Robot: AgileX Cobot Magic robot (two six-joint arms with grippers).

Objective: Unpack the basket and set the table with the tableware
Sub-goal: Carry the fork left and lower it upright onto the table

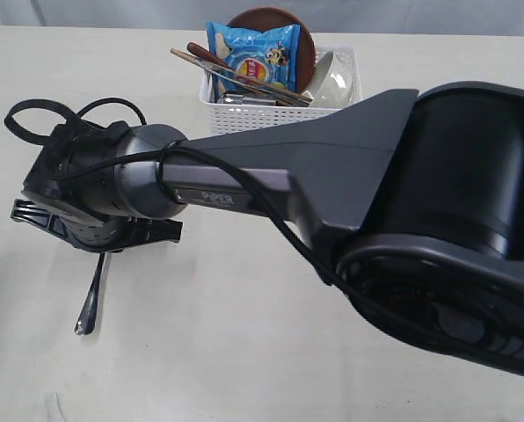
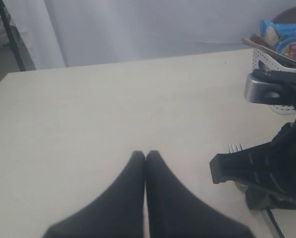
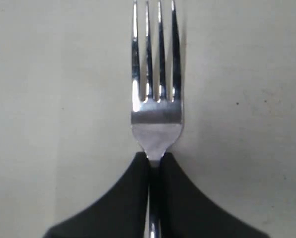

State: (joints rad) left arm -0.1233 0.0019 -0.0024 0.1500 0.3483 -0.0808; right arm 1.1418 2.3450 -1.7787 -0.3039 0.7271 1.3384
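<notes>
Steel four-tined fork (image 3: 156, 116) | neck between black right jaws | cream table (image 3: 48, 99)

The pale cream wood-grain counter (image 1: 236, 352) is viewed steeply from above in the exterior view, low and nearly level in the left wrist view, and straight down from very near in the right wrist view. The shiny steel fork (image 3: 156, 99) is shared by all three.

Right gripper (image 3: 155, 161) clamped on fork (image 3: 156, 121), centre of frame.
Both dark jaws close on the fork's neck just behind the head; four steel tines extend away from them, over the pale table (image 3: 48, 99).
</notes>
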